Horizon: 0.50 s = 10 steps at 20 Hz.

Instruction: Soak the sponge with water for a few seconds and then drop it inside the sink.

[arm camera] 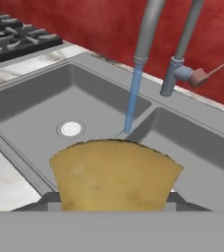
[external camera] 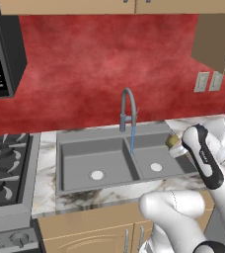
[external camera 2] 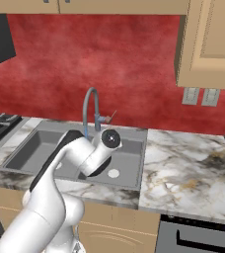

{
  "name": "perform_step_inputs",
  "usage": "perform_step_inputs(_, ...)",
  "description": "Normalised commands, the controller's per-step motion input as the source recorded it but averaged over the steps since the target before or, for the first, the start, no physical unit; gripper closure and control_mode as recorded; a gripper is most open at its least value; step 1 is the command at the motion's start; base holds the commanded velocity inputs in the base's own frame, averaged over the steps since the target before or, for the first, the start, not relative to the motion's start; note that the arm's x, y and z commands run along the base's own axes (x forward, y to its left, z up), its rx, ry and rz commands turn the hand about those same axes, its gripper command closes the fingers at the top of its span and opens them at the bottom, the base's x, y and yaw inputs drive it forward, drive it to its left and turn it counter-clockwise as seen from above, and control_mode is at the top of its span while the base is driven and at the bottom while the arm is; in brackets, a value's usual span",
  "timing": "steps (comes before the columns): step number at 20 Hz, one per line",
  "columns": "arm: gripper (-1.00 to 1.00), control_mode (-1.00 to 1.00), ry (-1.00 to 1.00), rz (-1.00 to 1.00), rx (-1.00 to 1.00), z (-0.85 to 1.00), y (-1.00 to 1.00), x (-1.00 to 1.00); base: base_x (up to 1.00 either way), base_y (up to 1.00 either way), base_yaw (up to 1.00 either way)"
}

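1. the gripper (external camera: 175,146) was clamped on the sponge (arm camera: 115,175), a yellow-tan block that sat between the jaws at the bottom of the hand view.
2. in the left base view the sponge (external camera: 172,142) showed as a small tan shape at the end of the white arm (external camera: 203,155), above the right rim of the sink (external camera: 80,187).
3. the sink was a grey double basin with a centre divider and a pale round drain (external camera: 96,175) in the left basin and another drain (external camera: 156,167) in the right.
4. the water (arm camera: 131,101) fell as a thin blue stream from the spout of the grey arched faucet (external camera: 127,109) and landed by the divider.
5. the sponge was held apart from the stream, nearer the camera than the point where the water struck; it did not touch the water.
6. a stove (external camera: 3,168) lay to the left of the sink, and a red wall (external camera: 109,64) stood behind it.
7. marble counter (external camera 2: 188,173) extended to the right of the sink (external camera 2: 134,185).
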Motion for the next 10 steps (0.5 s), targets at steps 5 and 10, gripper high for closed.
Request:
perform_step_inputs(5,1.00,-1.00,-0.03,0.03,0.00,0.00,0.31,0.42,0.00,0.00,0.00)
perform_step_inputs(10,1.00,-1.00,0.00,0.00,0.00,0.00,0.21,0.42,0.00,0.00,0.00)
